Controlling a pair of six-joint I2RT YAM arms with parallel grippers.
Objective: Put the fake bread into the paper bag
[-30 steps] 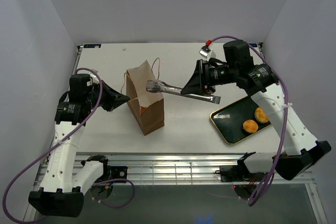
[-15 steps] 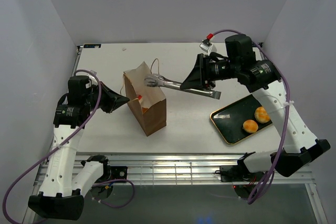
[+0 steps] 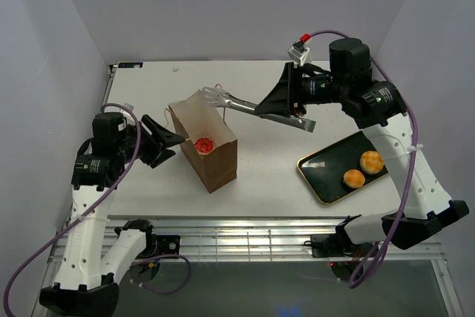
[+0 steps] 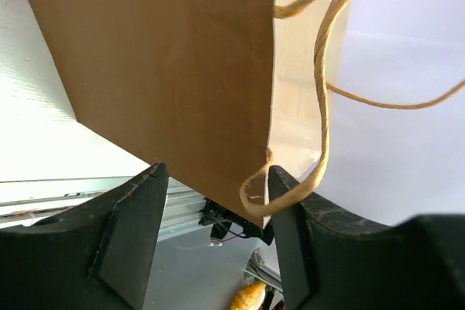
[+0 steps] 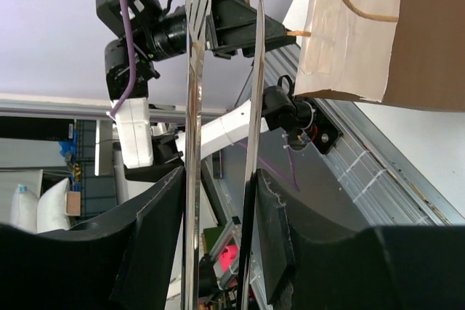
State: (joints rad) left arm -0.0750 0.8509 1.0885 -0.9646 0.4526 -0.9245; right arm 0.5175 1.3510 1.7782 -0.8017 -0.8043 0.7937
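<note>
The brown paper bag [image 3: 215, 157] stands upright at the table's middle left, its mouth open. A red-frosted donut [image 3: 203, 144] lies inside it. Two golden buns [image 3: 371, 161] [image 3: 354, 178] sit on the dark tray [image 3: 323, 165]. My right gripper [image 3: 261, 109] is shut on metal tongs [image 3: 234, 102], whose empty tips hang above the bag's far edge. In the right wrist view the tongs [image 5: 195, 107] run between my right gripper's [image 5: 218, 201] fingers. My left gripper [image 3: 173, 139] stands open just left of the bag. In its wrist view the left gripper [image 4: 214, 237] frames the bag's [image 4: 167, 70] corner and a cord handle [image 4: 323, 107].
White walls close in the table on the left, back and right. The tray lies tilted near the front right edge. Metal rails run along the table's near edge between the arm bases.
My left gripper has opened and let go of the bag's rim. The tongs have lifted up and away from the bag, now empty. The red donut now shows inside the bag.
</note>
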